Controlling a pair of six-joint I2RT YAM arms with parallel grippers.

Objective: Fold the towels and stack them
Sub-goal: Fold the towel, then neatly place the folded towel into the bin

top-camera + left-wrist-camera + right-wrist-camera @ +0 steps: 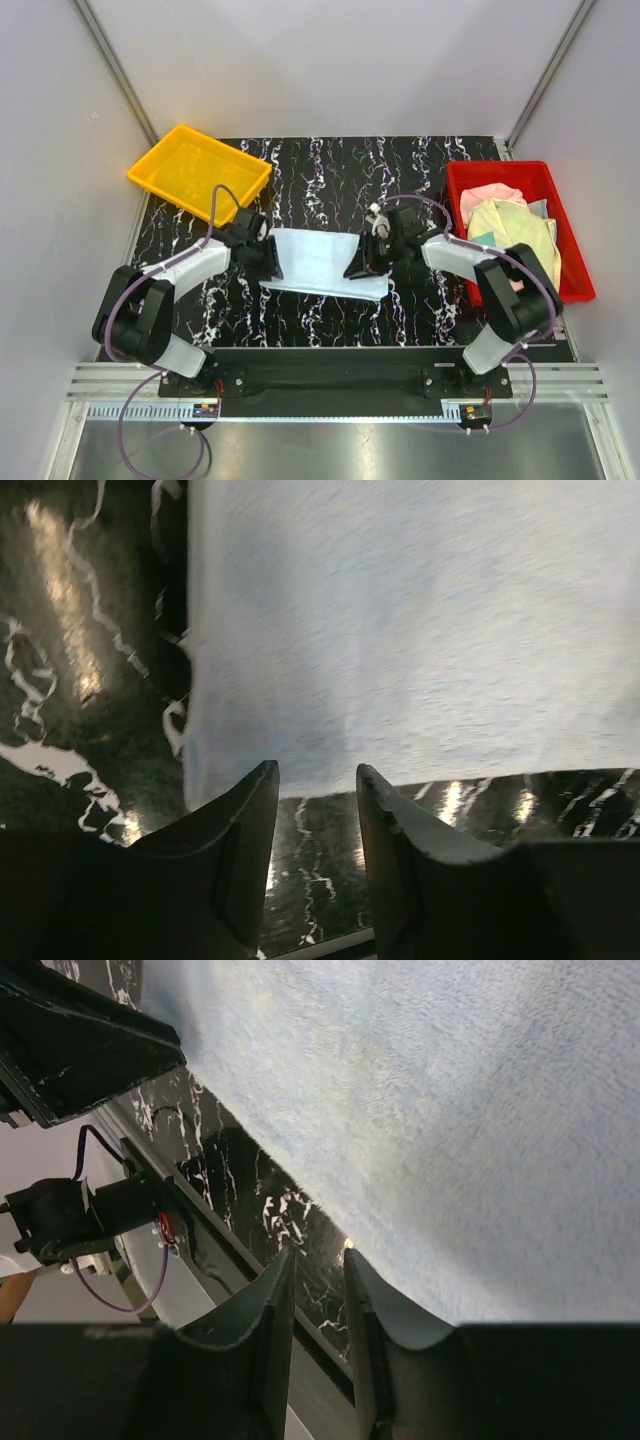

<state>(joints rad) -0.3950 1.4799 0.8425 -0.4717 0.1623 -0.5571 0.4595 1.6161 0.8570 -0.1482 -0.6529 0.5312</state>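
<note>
Left jaws and right jaws sit low at the left and right ends of a blue towel (325, 262), which lies flat in the middle of the desk (330, 160). Whether it is already folded I cannot tell. Other towels (512, 225) are heaped in the red tray (500, 167) at the right and no stack is seen, so I judge most work is left. Left jaws stand partly open and empty, just beside the towel edge. Right jaws are open only a little, holding nothing.
</note>
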